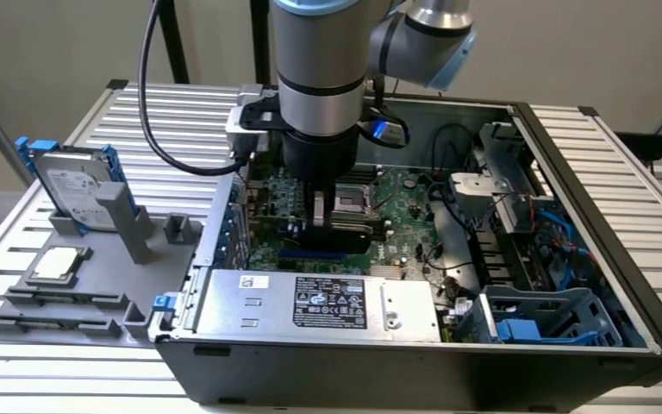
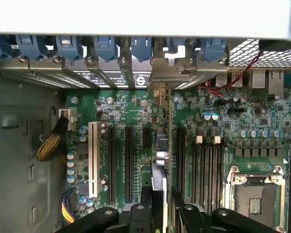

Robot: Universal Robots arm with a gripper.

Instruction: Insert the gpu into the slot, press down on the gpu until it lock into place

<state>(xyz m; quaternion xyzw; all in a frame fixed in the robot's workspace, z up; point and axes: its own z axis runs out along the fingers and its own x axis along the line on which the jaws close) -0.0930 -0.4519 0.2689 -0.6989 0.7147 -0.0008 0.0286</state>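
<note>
Jaws clamped on gpu [image 2: 161, 145], card upright between them, lower edge at blue slot [image 1: 321, 256]; seating unclear.

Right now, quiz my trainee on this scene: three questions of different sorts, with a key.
1. True or false: the hard drive lies inside the computer case.
2. The end effector is shut on: A) the gpu; B) a memory stick; C) a cable.
3. Fill in: the gpu stands ___ over the motherboard.

Key: 1 false, it stands in the grey fixture outside the case. 2 A. 3 on edge.
</note>
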